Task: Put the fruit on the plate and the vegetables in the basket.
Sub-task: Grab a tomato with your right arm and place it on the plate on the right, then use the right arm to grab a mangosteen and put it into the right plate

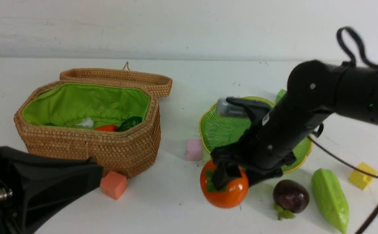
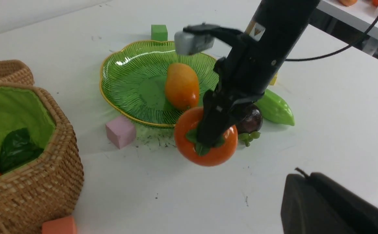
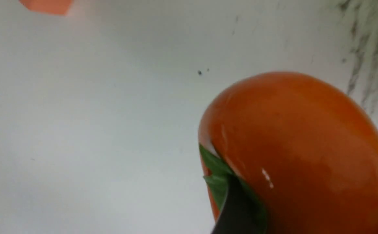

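1. White table (image 1: 162,211) w/ a plain pale wall (image 1: 175,26) behind; clock directions as per front view.
2. Basket (image 1: 91,146) sits at 9 o'clock w/ lid open. The carrot (image 1: 107,128), leafy bunch (image 1: 130,123) and white radish (image 1: 85,123) are already inside.
3. Plate (image 1: 221,130) is at 3 o'clock of the basket. Left wrist view shows the mango (image 2: 181,86) lying on it.
4. Persimmon (image 1: 236,193) is just off the plate's 7 o'clock rim. Right fingers (image 2: 210,125) are clenched on it, one finger over the green leaf cap and the 2nd hidden behind the fruit. Can't tell if it's clear of the table yet.
5. Mangosteen (image 1: 290,196) is on the table at 3 o'clock of the persimmon, and the bitter gourd (image 1: 330,198) is at 3 o'clock of that. Neither is sorted yet.
6. Left fingers (image 2: 325,201) are high at 7 o'clock and near nothing. Only part shows, but they're clenched shut.
7. Handling, as a judgement: the persimmon looks hard, glossy and round, so prob. light but slippery. A hold near the cap could squirt it out. Across the widest part, w/ firm pressure, looks safer. Should be carried low, since a drop might knock the mango.
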`<state>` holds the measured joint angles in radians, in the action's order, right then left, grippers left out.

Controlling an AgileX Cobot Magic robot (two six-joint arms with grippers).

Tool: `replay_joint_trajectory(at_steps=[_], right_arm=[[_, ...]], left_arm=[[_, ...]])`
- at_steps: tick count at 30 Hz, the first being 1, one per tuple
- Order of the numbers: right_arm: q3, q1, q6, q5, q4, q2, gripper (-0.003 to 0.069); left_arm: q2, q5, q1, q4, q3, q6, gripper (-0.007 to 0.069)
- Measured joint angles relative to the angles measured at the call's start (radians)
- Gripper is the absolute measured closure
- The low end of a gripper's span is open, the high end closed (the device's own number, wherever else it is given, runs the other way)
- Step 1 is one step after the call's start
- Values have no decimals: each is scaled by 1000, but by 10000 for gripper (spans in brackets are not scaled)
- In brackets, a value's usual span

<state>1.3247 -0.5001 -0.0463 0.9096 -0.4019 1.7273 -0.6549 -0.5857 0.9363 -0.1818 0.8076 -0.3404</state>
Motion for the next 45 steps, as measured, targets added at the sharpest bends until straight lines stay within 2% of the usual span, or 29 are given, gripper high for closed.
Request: replay_joint_trajectory(at_steps=[5, 8, 11, 14, 17, 19, 23, 26, 28, 30, 32, 33, 34, 37, 38, 39, 41, 42, 45], right_arm=[[67, 50, -45, -83, 66, -33, 161], [73, 104, -59, -213, 87, -6, 161], [75, 127, -57, -291, 95, 28, 161], [75, 137, -27, -380, 103, 81, 161], [75, 137, -4, -431, 103, 107, 160], [75, 137, 3, -452, 110, 114, 132], [75, 137, 13, -464, 150, 118, 6], [76, 137, 14, -455, 166, 116, -17], [76, 137, 14, -424, 173, 101, -8], [76, 137, 16, -366, 178, 66, 25], [87, 137, 16, -290, 185, 13, 82], [96, 137, 16, -211, 188, -38, 142], [96, 137, 16, -200, 189, -46, 152], [90, 137, 16, 35, 211, -184, 354], [80, 137, 16, 68, 215, -198, 377], [37, 137, -3, 139, 221, -247, 463], [-26, 137, -30, 180, 228, -292, 534], [-72, 137, -41, 191, 232, -310, 557], [-196, 137, -59, 178, 241, -331, 560]], left_arm=[[0, 61, 0, -135, 0, -56, 631], [0, 98, 0, -262, 0, -173, 630], [0, 107, 0, -354, 0, -263, 629], [0, 111, 0, -464, 0, -402, 627], [0, 112, 0, -495, 0, -440, 627], [0, 112, 0, -498, 0, -448, 627], [0, 114, 0, -497, 0, -453, 627], [0, 115, 0, -493, 0, -453, 627], [0, 116, 0, -486, 0, -453, 627], [0, 116, 0, -478, 0, -453, 627], [0, 117, 0, -472, 0, -453, 627], [0, 117, 0, -464, 0, -452, 627], [0, 117, 0, -462, 0, -452, 627], [0, 117, 0, -421, 0, -442, 627], [0, 117, 0, -414, 0, -442, 627], [0, 118, 0, -397, 0, -438, 627], [0, 118, 0, -379, 0, -422, 627], [0, 118, 0, -367, 0, -405, 627], [0, 118, 0, -325, 0, -339, 627]])
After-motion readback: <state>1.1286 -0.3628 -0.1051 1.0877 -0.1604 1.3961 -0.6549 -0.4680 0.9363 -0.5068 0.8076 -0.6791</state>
